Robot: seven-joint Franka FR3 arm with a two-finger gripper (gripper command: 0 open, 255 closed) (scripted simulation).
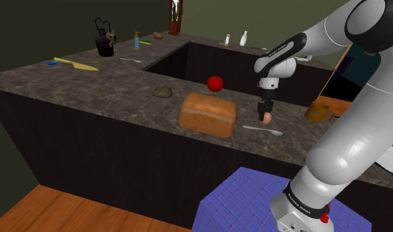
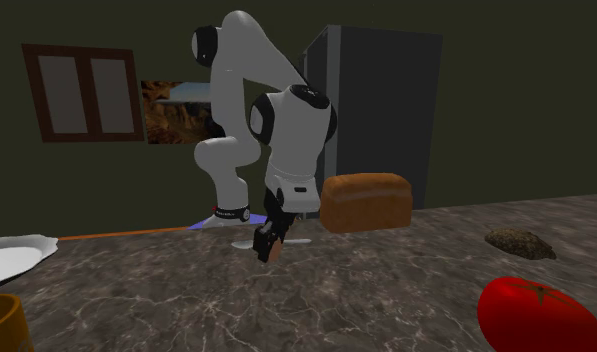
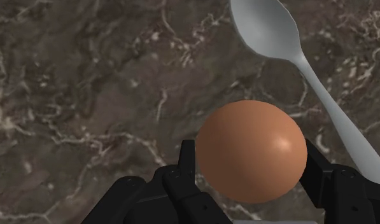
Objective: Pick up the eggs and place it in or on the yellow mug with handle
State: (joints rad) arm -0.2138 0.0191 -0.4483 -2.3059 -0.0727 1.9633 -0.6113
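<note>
Scanning the shoulder view from its left, we meet a small brown lump (image 1: pixel 162 92) on the dark marbled counter (image 1: pixel 89 82). Next comes a loaf of bread (image 1: pixel 207 115), with a red tomato (image 1: pixel 215 83) at its twelve o'clock. At the loaf's three o'clock the black gripper (image 1: pixel 265 113) points down at the counter. It is closed partway, only as far as the brown egg (image 1: pixel 267 118) lets it. In the wrist view we see its fingers (image 3: pixel 185 168) pressed against the egg's two sides, so the egg is clasped between them. We cannot tell whether the egg clears the counter. A pale spoon (image 1: pixel 264 130) lies at the egg's six o'clock, close by. Farther along, at the gripper's three o'clock, the yellow mug (image 1: pixel 318 111) stands upright on the counter, apart from the egg, its handle turned toward that view's right.
</note>
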